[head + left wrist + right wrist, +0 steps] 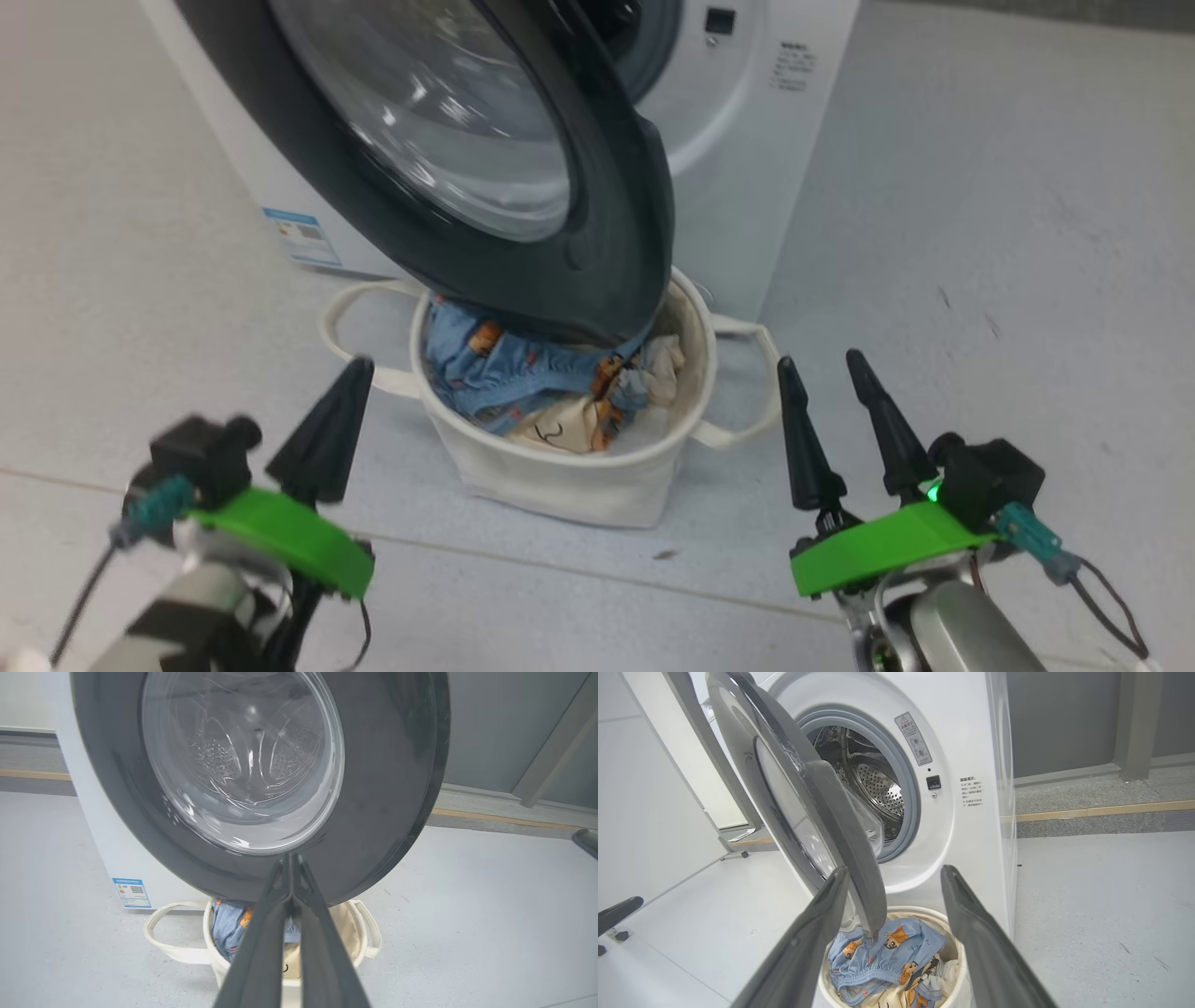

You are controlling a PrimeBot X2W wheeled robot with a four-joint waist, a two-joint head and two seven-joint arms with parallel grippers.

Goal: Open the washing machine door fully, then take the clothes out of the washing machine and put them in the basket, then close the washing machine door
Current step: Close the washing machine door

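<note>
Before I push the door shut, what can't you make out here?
- Lower part of the drum: right wrist view, hidden behind the washing machine door; whether it is empty cannot be told.
- Far rim of the basket: head view, covered by the door's lower edge.
- Middle of the basket: left wrist view, behind the left gripper, jaws shut.
- Print on the washing machine front, right wrist view: too small to read.

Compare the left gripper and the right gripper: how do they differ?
The left gripper is shut, its fingers pressed together; the right gripper is open, its fingers apart. In its wrist view the left gripper faces the washing machine door; the right gripper frames the basket. Both have dark fingers, holding nothing.
</note>
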